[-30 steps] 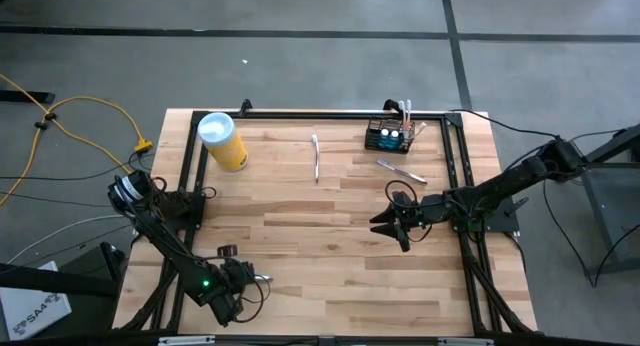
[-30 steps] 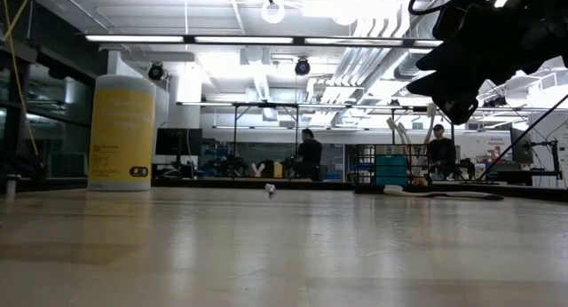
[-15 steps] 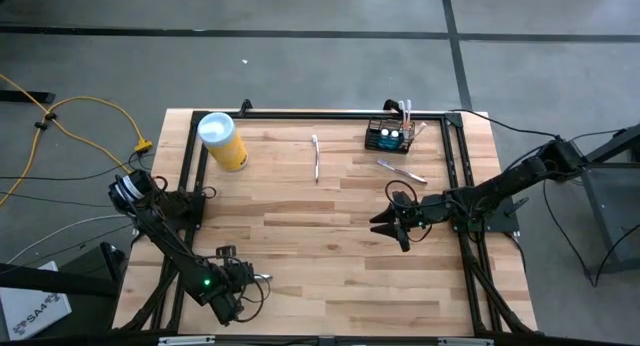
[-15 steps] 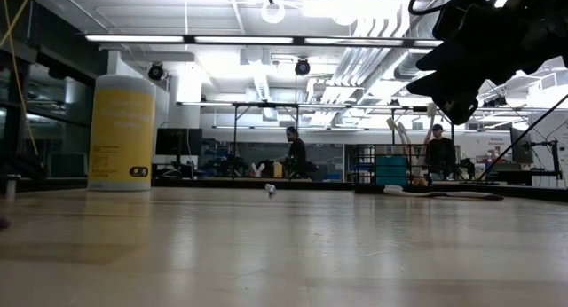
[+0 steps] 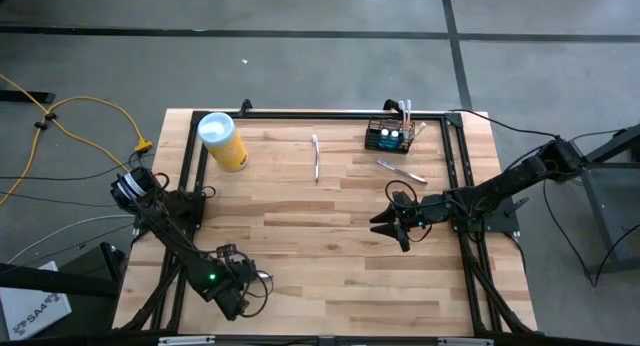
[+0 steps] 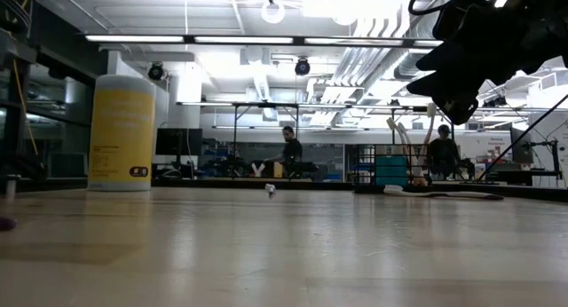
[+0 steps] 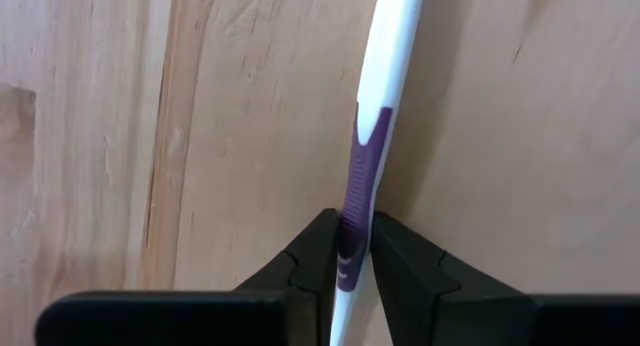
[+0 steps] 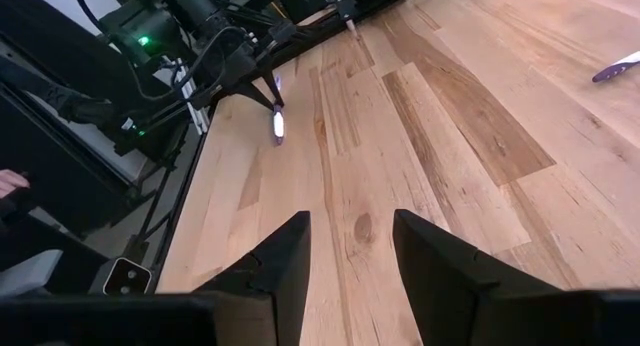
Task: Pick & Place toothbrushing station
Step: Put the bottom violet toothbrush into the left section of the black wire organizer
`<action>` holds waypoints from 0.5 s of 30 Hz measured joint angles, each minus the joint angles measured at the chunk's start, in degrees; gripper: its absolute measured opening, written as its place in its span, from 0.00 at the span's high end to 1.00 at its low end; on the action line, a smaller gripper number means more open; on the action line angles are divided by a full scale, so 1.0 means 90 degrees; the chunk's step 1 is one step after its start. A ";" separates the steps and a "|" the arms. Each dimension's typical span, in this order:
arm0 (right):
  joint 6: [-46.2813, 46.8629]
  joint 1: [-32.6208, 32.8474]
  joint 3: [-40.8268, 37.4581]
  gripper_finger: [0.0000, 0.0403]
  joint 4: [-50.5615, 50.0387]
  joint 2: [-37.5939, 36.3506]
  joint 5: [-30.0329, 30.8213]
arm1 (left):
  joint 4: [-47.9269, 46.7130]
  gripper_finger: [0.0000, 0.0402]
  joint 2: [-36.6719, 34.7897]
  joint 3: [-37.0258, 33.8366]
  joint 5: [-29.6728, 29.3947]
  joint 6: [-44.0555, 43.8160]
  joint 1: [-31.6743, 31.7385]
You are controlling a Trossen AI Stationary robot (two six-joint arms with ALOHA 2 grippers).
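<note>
The toothbrushing station, a small black wire basket with brushes standing in it, sits at the table's far right, also in the low view. My left gripper is near the table's near left edge, pointing down, shut on a white and purple toothbrush. The right wrist view shows that gripper and the brush from afar. My right gripper hovers open over the table's right half, with nothing between its fingers. My left gripper pinches the toothbrush's purple grip section between its two fingertips, coming from above and pointing down, with the fingers across the handle. The white part of the handle runs out ahead of the fingers, close over the wood. Whether the brush touches the table I cannot tell.
A yellow canister with a white lid stands at the far left. One loose toothbrush lies at the far middle, another just in front of the basket. A black frame rims the table. People show in the room beyond.
My left gripper has shifted a little toward the table's right edge, carrying the toothbrush with it. The right arm has kept still.
</note>
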 joint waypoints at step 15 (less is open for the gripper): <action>0.0000 0.0000 0.0000 0.66 -0.0005 -0.0001 -0.0019 | 0.0185 0.85 0.0005 -0.0098 -0.0803 -0.0249 0.0026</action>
